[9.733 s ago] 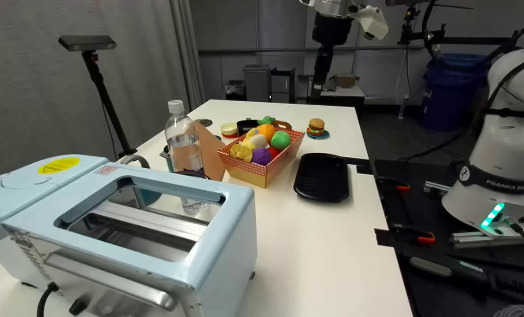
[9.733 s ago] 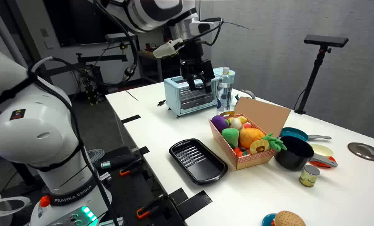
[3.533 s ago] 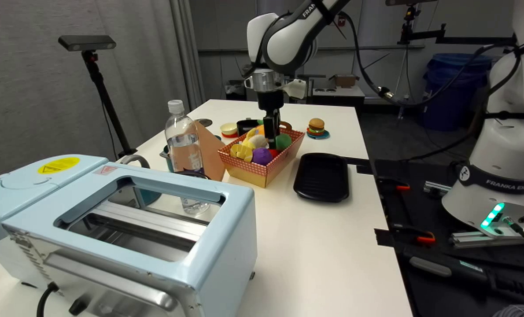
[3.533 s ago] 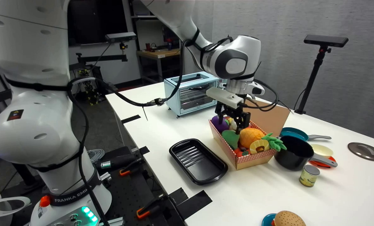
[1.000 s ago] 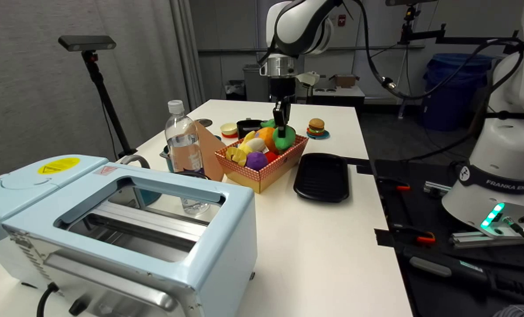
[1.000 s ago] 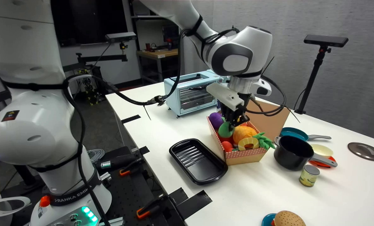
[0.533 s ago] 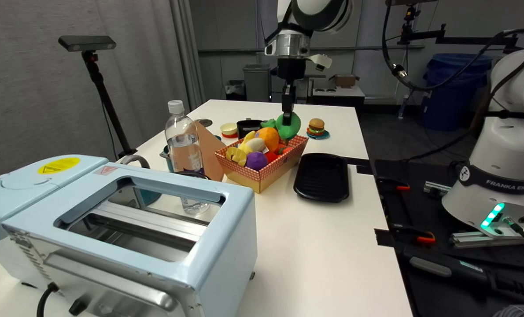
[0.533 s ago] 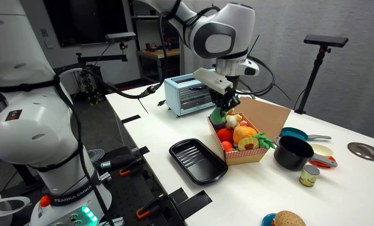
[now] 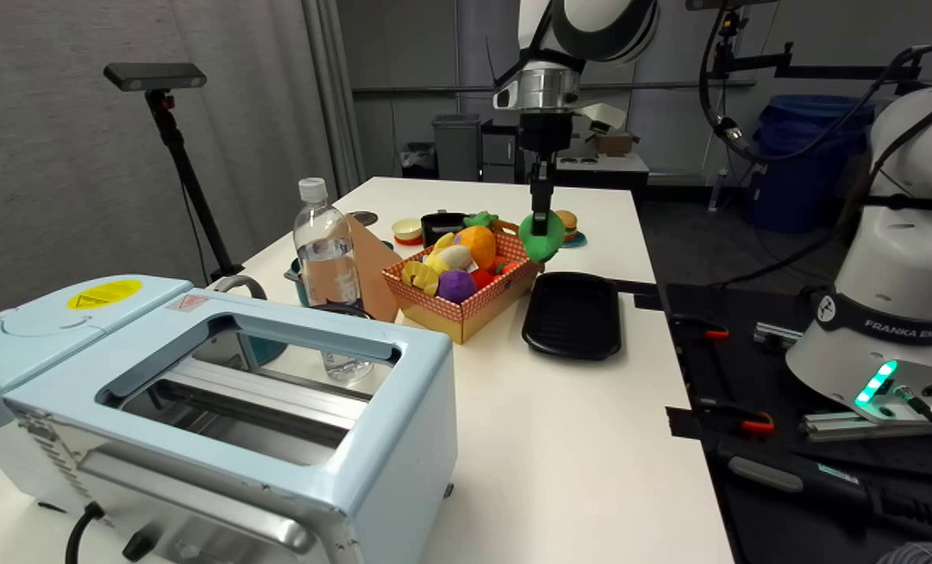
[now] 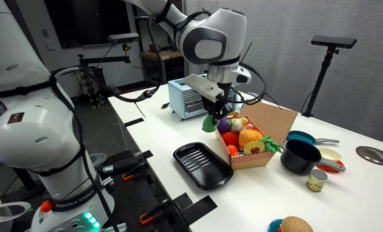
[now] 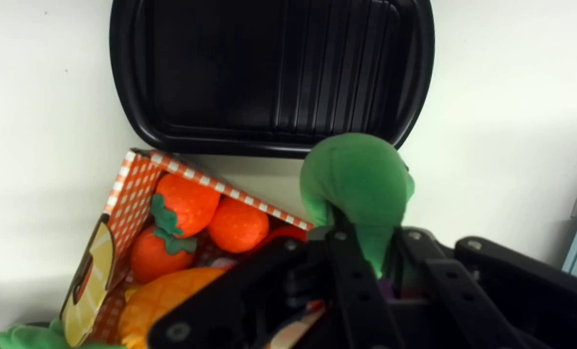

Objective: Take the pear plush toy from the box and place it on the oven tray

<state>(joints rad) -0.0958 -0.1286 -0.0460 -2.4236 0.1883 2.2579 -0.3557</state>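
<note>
Got the pear (image 11: 359,177), folks! My hand (image 11: 376,235) is clamped around its slim end, and the fat, round green end pokes out past my grip. It's up in the air, out of the box (image 10: 252,163) and off the bench (image 10: 259,196). From the wrist, it covers a piece of the near rim of the tray (image 11: 220,72) and part of the bench strip between tray and box. In an exterior view, the purple plush (image 10: 224,125) shows right beside it, down in the end of the box.

Look at that tray: black, flat on the bench, ridged across one half. A corner of the box comes right up to it; touching or not, I can't tell. And what a crowd in the box: tomatoes (image 11: 160,257), garlic (image 10: 238,125), a pineapple (image 10: 250,138) with leaves spilling over the edge!

Just past those leaves stands the pot (image 10: 297,162), a can (image 10: 316,181) near it. The burger (image 10: 295,224) sits well apart. At the opposite end, it's the toaster oven (image 9: 415,407), with a bottle (image 9: 329,270) just behind in an exterior view.
</note>
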